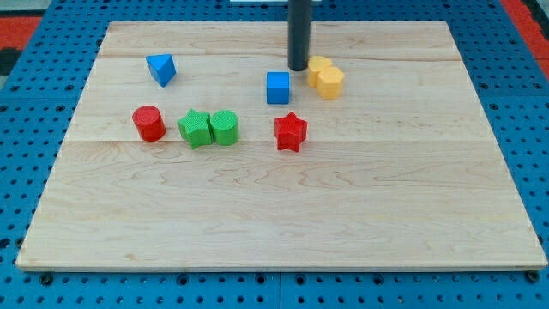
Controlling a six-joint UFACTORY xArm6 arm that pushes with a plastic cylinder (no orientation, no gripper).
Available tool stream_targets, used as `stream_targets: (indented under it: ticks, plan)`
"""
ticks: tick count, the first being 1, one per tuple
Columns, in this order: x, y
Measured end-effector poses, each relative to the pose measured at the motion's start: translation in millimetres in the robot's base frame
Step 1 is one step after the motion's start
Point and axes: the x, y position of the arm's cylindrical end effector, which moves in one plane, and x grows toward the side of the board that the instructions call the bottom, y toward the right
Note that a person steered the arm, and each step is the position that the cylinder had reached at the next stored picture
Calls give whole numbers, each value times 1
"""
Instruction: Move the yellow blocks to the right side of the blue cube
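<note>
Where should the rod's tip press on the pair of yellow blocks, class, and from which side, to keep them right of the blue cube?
My tip can only push. The two yellow blocks touch each other and already sit right of the blue cube. I would probably press their left-facing side, pushing toward the view's right; the tip stands just left of them.

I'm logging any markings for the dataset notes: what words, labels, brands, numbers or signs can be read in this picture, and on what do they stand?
None: no readable text, number or sign shows anywhere.
Wooden board: bare grain only.
Blue cube, two yellow blocks, red star and the other blocks: plain faces.
My tip, at the yellow blocks' left edge: unmarked dark rod.
Blue pegboard: holes only.
</note>
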Motion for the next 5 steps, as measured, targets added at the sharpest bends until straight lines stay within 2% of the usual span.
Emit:
stream_targets:
  ticks: [5]
  plan:
    - [-11,-10]
